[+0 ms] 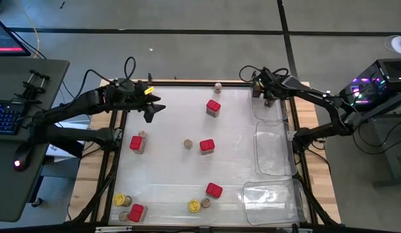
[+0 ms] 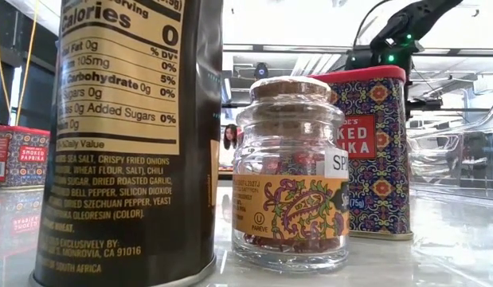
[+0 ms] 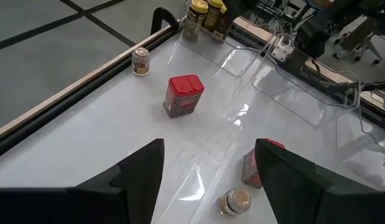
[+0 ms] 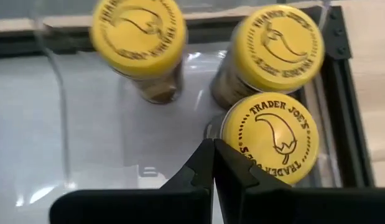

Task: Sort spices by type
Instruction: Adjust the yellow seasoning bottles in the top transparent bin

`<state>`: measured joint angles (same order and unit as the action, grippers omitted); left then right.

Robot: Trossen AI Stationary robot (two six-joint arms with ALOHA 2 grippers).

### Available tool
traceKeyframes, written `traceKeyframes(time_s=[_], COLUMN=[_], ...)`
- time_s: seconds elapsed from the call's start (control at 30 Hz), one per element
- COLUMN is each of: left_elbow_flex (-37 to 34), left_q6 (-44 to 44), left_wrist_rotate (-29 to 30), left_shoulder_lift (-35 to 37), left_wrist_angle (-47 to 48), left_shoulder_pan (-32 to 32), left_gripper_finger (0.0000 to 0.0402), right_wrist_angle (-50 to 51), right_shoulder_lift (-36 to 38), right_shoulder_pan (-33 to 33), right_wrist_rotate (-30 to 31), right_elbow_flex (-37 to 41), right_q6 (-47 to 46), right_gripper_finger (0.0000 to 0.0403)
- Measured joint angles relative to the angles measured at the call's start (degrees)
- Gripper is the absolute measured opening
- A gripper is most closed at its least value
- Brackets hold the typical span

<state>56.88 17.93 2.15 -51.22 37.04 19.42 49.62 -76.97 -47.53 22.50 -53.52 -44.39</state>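
**A:** Start at the left side. What is the left pincer [image 1: 152, 107] doing?

**B:** It hangs over the far left part of the bench [image 1: 174, 139] with its fingers [image 3: 139, 171] well apart and nothing between them. In its wrist view it looks across at a red tin [image 3: 183, 95], so my guess is that it is lined up for a pick, not carrying anything.

**A:** And the spices not yet sorted?

**B:** They are scattered. Near the left edge a red tin [image 1: 136, 143] stands just beside a small brown-topped jar [image 1: 142, 134]. At the front left corner sit a yellow-lidded jar [image 1: 120, 200] and another red tin [image 1: 136, 211]. In the middle there is a lone small jar [image 1: 188, 144] and a red tin [image 1: 207, 146]; farther back, a red tin [image 1: 213, 107] and a small jar [image 1: 217, 86] by the rim. Near the front, a yellow-lidded jar [image 1: 194, 206] and a red tin [image 1: 214, 190].

**A:** Why is the right side different?

**B:** Three clear trays run along it, presumably one for each kind. The farthest tray [image 1: 273, 111] holds three yellow-lidded jars [image 4: 137, 30], grouped by type. The other two trays look empty, though clear plastic makes that hard to judge from above.

**A:** The right pincer [image 4: 213, 163]?

**B:** It is over that far tray, tips pressed together, gripping nothing, right beside the nearest yellow lid [image 4: 271, 135]. It seems that jar has been delivered.
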Motion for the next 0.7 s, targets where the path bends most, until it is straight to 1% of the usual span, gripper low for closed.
traceKeyframes(time_s=[0.2,0.5,0.6,0.7], left_elbow_flex=[0.00,0.00,0.00,0.00], left_q6=[-0.02,0.00,-0.02,-0.02], left_wrist_rotate=[0.01,0.01,0.01,0.02], left_shoulder_lift=[0.00,0.00,0.00,0.00], left_wrist_angle=[0.00,0.00,0.01,0.02], left_shoulder_pan=[0.00,0.00,0.00,0.00], left_gripper_finger=[0.0239,0.0239,0.0239,0.0239], right_wrist_angle=[1.78,-2.57,-7.23,-14.53], right_shoulder_lift=[0.00,0.07,0.11,0.11], right_shoulder_pan=[-0.50,0.41,0.44,0.44], right_wrist_rotate=[2.11,0.83,-2.42,-5.56], right_elbow_flex=[0.02,-0.61,-1.54,-2.10], right_q6=[0.93,0.93,0.97,1.57], right_gripper_finger=[0.0001,0.0001,0.0000,0.0000])
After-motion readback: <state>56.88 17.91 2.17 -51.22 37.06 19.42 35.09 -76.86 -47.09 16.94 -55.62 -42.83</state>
